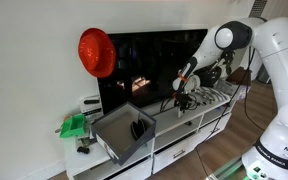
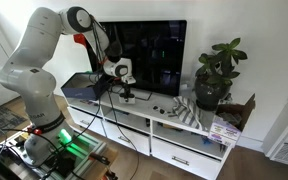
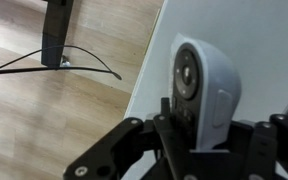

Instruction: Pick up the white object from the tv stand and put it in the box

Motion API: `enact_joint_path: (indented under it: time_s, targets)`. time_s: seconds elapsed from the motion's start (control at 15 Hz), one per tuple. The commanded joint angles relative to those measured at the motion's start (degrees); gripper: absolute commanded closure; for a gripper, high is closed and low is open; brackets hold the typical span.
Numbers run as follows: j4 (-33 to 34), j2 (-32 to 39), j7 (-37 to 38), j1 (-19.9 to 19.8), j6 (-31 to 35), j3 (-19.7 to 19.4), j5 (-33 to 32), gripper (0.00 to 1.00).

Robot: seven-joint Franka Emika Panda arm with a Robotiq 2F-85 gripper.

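Note:
In the wrist view my gripper (image 3: 199, 140) is shut on the white object (image 3: 206, 85), a rounded white device with a dark grey face and round lens-like front. In both exterior views the gripper (image 1: 184, 85) (image 2: 124, 72) hangs above the long white tv stand (image 1: 199, 122) (image 2: 184, 135), in front of the black TV. The white object shows between the fingers (image 2: 123, 68). The dark grey open-topped box (image 1: 124, 132) (image 2: 84, 88) stands on the tv stand's end, to the side of the gripper and apart from it.
A black TV (image 1: 154, 65) (image 2: 154, 55) fills the stand's middle. A red round thing (image 1: 97, 52) hangs by the TV. A green item (image 1: 72, 125) lies beside the box. A potted plant (image 2: 216, 75) and a striped cloth (image 2: 194, 112) occupy the other end. Cables (image 3: 54, 65) lie on the wooden floor.

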Motion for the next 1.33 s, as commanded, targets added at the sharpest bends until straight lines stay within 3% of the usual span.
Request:
enact_joint_path:
  time_s: [0.0,0.27,0.6,0.67,0.87,1.13,1.2,1.27]
  targets:
    - [-11.5,-10.0,-5.4,-1.8,4.5,2.5,3.0,0.94]
    - [-22.4,-19.6,-9.4,-0.9,10.1,5.0,5.7,0.94]
    - [-33.1,-31.3,-9.4,2.0,17.7,9.6,8.5,0.94]
    - [-27.1,-24.3,-8.4,1.8,15.9,7.6,6.7,0.77]
    - [-31.1,-29.2,-8.2,2.6,16.5,9.2,7.0,0.77]
    - [-31.9,-29.9,-8.1,2.4,16.5,9.2,7.0,0.77]
    - [-31.9,-29.9,-8.1,2.4,16.6,9.2,7.0,0.94]
    - [-32.7,-31.4,-6.3,4.3,16.5,8.5,4.4,0.94]
